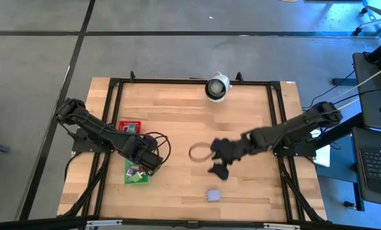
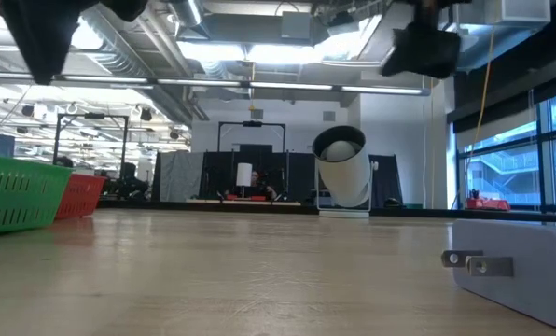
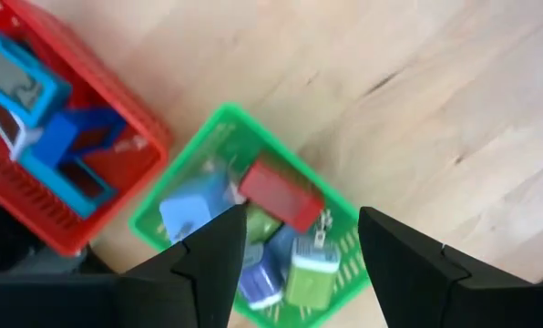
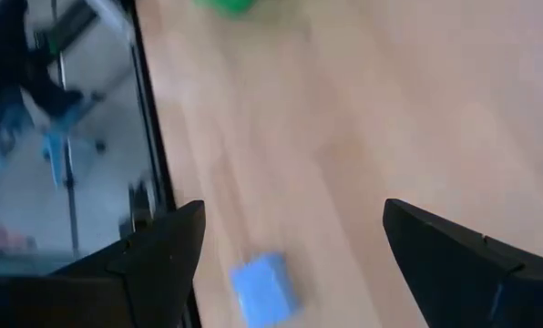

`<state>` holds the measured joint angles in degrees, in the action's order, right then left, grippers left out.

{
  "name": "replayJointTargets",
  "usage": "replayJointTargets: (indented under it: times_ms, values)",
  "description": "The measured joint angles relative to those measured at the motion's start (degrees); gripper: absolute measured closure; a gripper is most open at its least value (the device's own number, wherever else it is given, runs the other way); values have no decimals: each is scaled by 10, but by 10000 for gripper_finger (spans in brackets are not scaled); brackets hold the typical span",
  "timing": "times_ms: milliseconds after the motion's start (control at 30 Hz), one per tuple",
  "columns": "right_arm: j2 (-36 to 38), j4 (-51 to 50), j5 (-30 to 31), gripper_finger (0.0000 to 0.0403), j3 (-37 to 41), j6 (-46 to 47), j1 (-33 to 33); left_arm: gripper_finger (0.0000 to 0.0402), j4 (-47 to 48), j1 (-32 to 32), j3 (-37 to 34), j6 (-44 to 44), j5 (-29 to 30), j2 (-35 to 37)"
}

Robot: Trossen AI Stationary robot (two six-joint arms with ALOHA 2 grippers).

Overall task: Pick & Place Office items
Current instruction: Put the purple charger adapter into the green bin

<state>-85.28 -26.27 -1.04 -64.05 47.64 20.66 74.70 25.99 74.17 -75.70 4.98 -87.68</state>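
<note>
1. Seen from straight above: a pale wooden worktop (image 1: 241, 115) inside a black metal frame, with two dark robot arms reaching in from the left and right edges.
2. Near the left edge, two small rectangular mesh trays end to end: a red plastic tray (image 1: 129, 126) toward the far side and a green plastic tray (image 1: 136, 174) toward the near side.
3. Inside the green tray: a red block (image 3: 281, 194), a light blue block (image 3: 191, 208), a green piece and a blue piece, heaped together, probably items already sorted.
4. Inside the red tray: bright blue flat pieces (image 3: 57, 137).
5. Left gripper (image 3: 301, 239) hanging directly over the green tray, fingers spread apart and holding nothing, a pose suited to dropping off or reaching in.
6. Right gripper (image 1: 217, 165) above the middle of the worktop, toward the near edge; fingers wide apart, empty.
7. Remaining loose item: a small lavender-blue block (image 1: 213, 195) lying alone near the near edge, just beyond the right gripper and apart from it; probably the next pick, needing a descent to straddle it.
8. In the level view, the same block appears as a pale plug-like piece with two metal prongs (image 2: 516, 261).
9. Thin ring of the right arm's own cable (image 1: 199, 153) above the centre, beside the right gripper.
10. White round camera-like object with a black centre (image 1: 217, 87) at the far edge, not part of the sorting.
</note>
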Motion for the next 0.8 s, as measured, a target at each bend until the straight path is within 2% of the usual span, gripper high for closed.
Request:
replayJointTargets:
  times_ms: [200,433,567,800]
  values:
    - [-72,11,3,64,0,-14,94,192,-17,6,2,-8,33,0]
    - [-160,64,64,64,0,-128,179,195,-73,9,2,-15,48,0]
    - [-187,102,111,64,0,-171,199,196,-93,13,2,-15,55,0]
    - [-219,113,113,64,0,-144,201,196,-107,18,2,-18,60,0]
